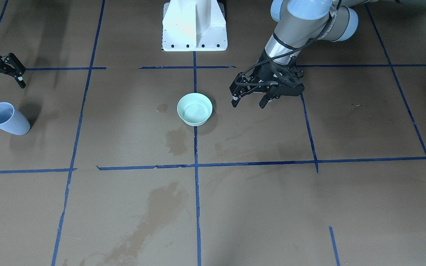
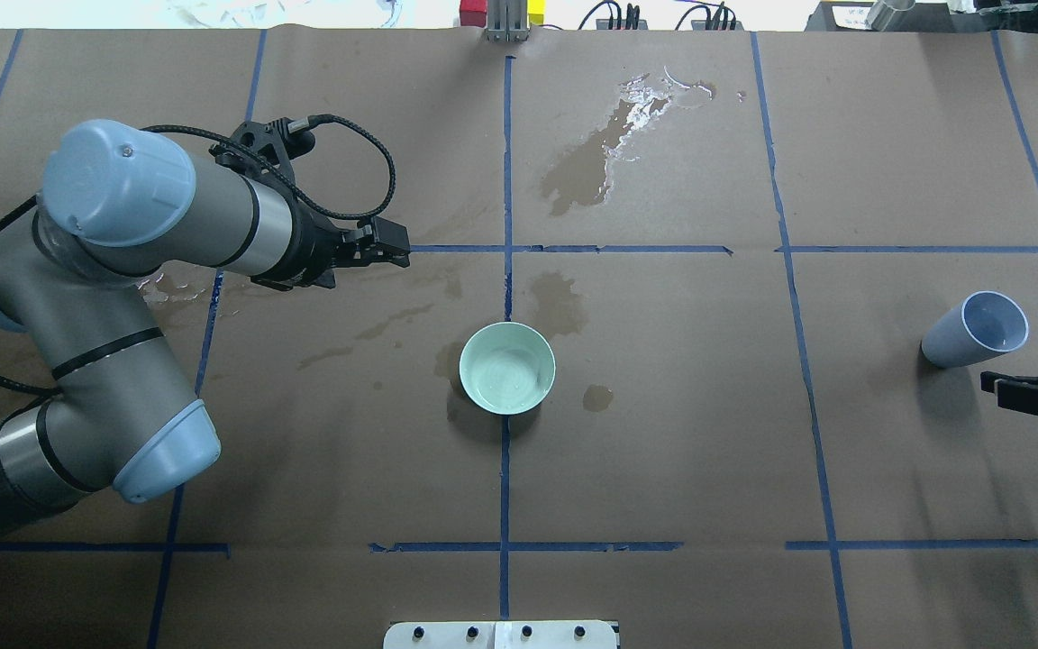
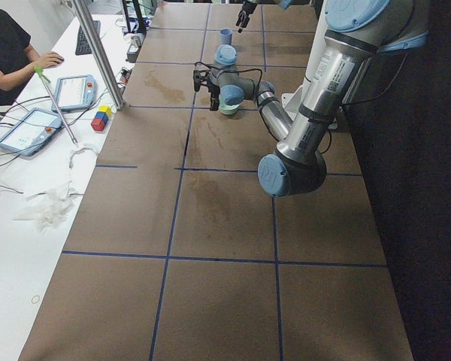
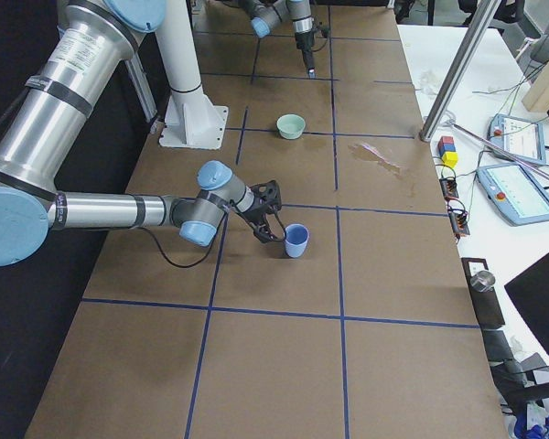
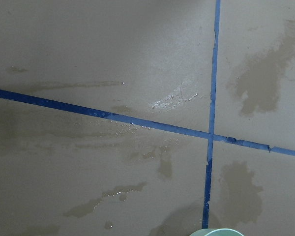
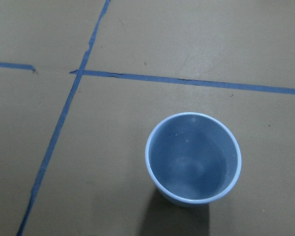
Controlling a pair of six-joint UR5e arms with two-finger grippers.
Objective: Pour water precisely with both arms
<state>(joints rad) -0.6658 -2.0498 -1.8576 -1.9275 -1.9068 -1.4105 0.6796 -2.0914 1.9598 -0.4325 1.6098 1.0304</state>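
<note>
The brown counter carries a pale green bowl at its centre. The left end effector hangs near it, fingers spread, empty. The pale blue cup stands upright well apart, just in front of the right end effector, also spread and empty, so of the 2 arms the right is nearer. The water inside I cannot make out.

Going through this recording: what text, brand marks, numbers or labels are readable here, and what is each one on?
"ROBOTIQ": small white letters on the body of the right gripper, front-facing view.
Printed strip on the left arm, exterior left view: too small to read.
Screens of the two teach pendants on the side desk: too small to read.
Blue cup and green bowl: no print visible.
</note>
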